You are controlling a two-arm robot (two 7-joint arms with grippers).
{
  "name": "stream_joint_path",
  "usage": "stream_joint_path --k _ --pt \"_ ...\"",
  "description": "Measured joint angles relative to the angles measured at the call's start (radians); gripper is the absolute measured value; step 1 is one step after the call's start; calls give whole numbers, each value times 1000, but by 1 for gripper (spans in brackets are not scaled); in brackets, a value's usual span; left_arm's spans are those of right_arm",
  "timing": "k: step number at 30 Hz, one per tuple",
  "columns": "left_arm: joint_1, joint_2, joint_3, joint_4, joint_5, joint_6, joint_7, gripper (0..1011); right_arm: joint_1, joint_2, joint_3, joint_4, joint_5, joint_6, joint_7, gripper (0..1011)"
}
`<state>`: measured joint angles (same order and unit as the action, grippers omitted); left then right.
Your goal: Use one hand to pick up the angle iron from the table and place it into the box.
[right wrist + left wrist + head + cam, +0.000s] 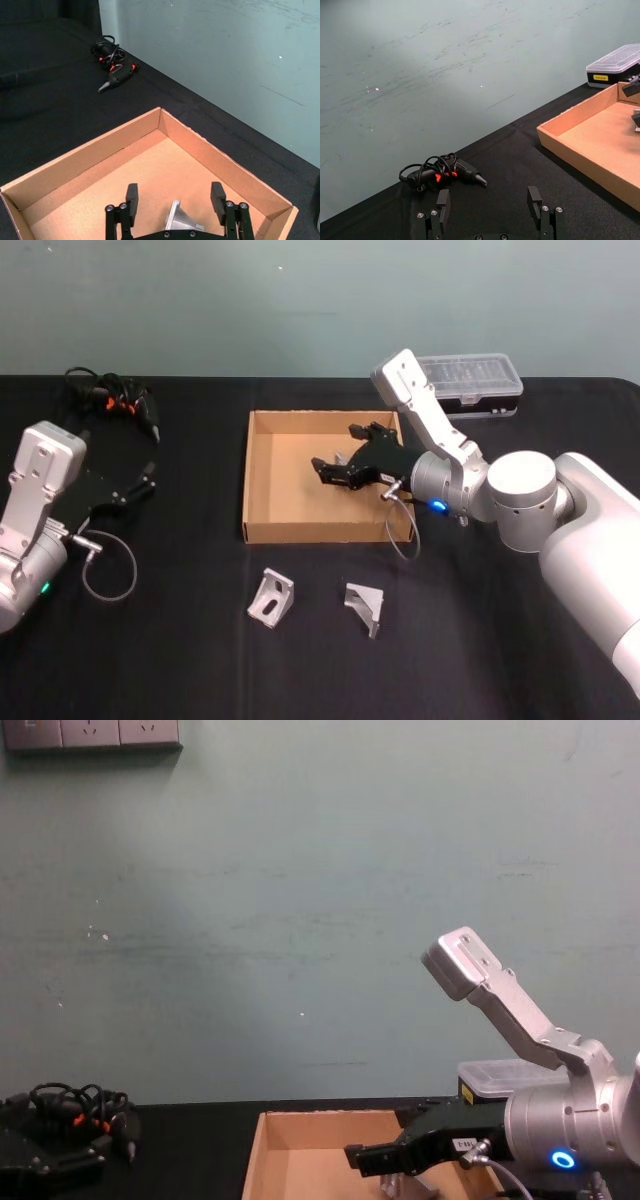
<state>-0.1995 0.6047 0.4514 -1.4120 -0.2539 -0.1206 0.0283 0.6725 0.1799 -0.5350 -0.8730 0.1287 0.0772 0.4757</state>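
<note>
The tan cardboard box (pixel 246 480) sits mid-table on the black tabletop (pixel 180 640). My right gripper (pixel 334 450) hovers over the box's right half, fingers spread wide. In the right wrist view a silver angle iron (pixel 180 220) stands on the box floor (pixel 150 175) between the open fingers (pixel 131 196), touching neither. From the chest it shows under the gripper (pixel 366 1158) as a grey piece (pixel 396 1186). Two more angle irons (pixel 272 598) (pixel 366 607) lie on the table in front of the box. My left gripper (pixel 490 202) is parked open at the far left.
A clear-lidded plastic case (pixel 475 380) stands behind the box at the back right. A black tool with a coiled cable and orange parts (pixel 112 397) lies at the back left. A loose cable loop (pixel 108 565) hangs by the left arm.
</note>
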Motion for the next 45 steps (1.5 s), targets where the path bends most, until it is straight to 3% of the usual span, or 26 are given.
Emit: stream_joint_path --k 4,9,19,28,31,35,37,45 --pt "0 0 0 0 0 0 0 1011 0 0 0 0 0 0 0 997" --pt "0 0 0 0 0 0 0 1011 -18 8 12 -26 1 -4 -1 1002" --pt "0 0 0 0 0 0 0 1011 -112 74 52 -192 27 6 13 1002" --pt "0 0 0 0 0 0 0 1011 -298 213 108 -488 106 20 53 1002" --pt "0 0 0 0 0 0 0 1012 -413 286 144 -631 160 10 64 1002" --pt "0 0 0 0 0 0 0 1011 -495 335 174 -720 203 -6 70 1003" --pt "0 0 0 0 0 0 0 1011 -569 378 200 -789 245 -20 78 1002" --pt "0 0 0 0 0 0 0 1011 -706 473 216 -884 313 -42 118 1002"
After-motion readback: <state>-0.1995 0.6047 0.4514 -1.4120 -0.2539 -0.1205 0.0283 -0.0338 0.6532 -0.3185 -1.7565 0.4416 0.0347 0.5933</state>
